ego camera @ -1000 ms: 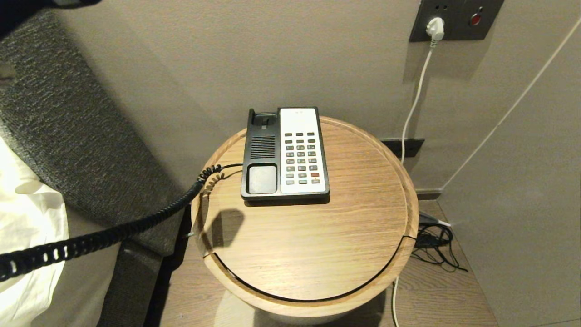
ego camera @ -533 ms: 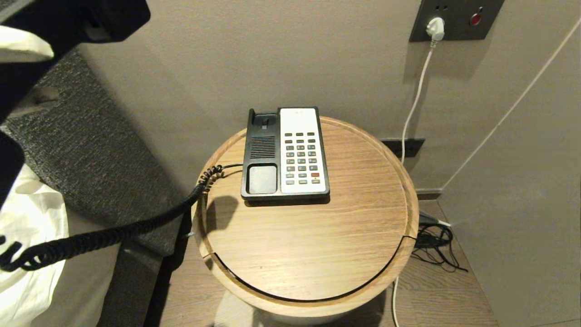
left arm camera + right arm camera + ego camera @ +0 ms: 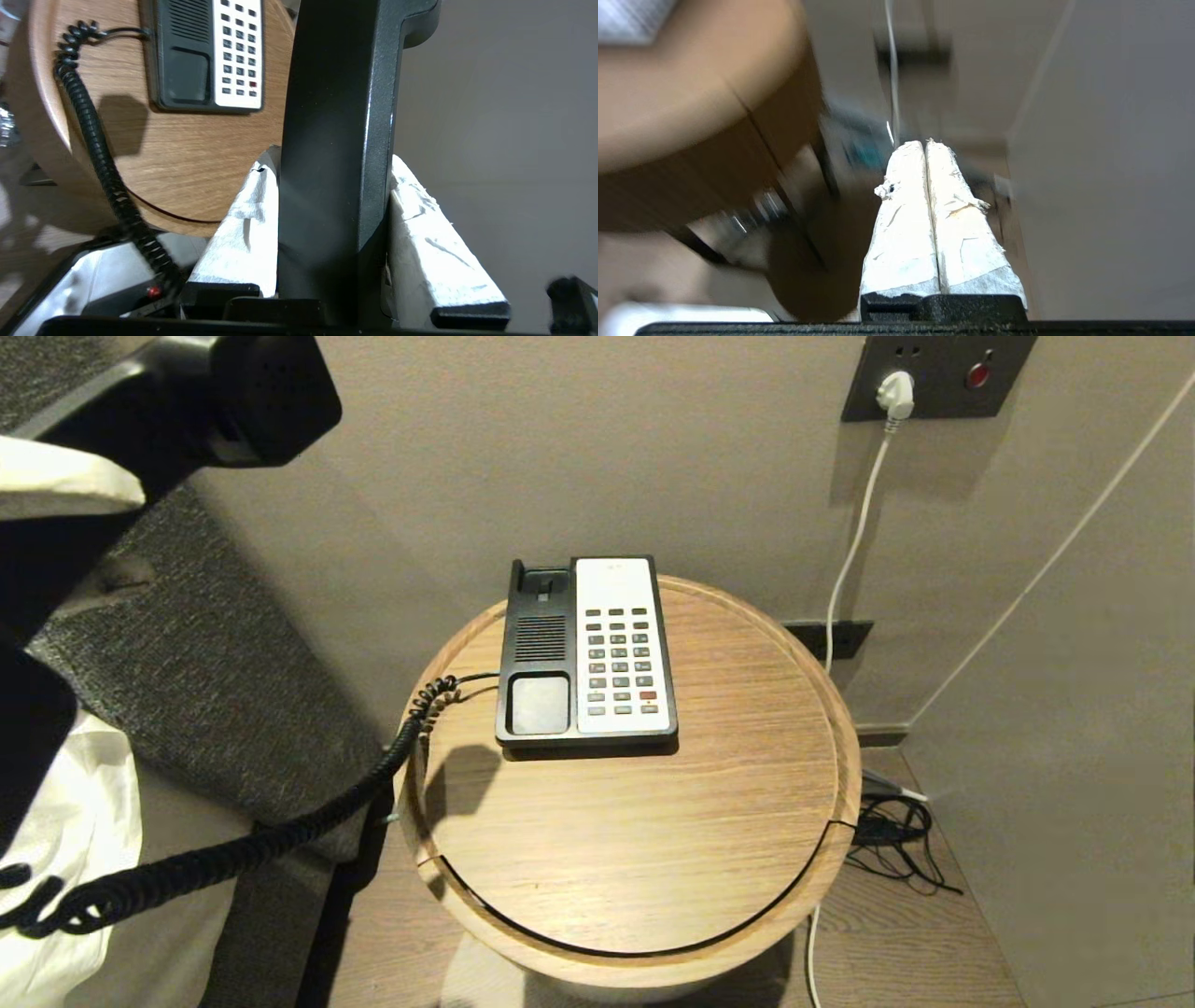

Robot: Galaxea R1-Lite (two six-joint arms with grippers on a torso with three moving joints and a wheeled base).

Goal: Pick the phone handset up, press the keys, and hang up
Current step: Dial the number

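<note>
While the left pincer [image 3: 334,186] clamps the phone handset [image 3: 336,140] aloft beyond the worktop's [image 3: 653,821] left edge, the keys [image 3: 619,661] lie near its rear edge; the right pincer [image 3: 926,144] is pressed closed, empty.

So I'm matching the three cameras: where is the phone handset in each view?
Head view: phone handset at top left, raised off the table.
Left wrist view: upright in the centre, clamped by the left gripper.
Right wrist view: not in it.
Shared landmark: round wooden table.
</note>
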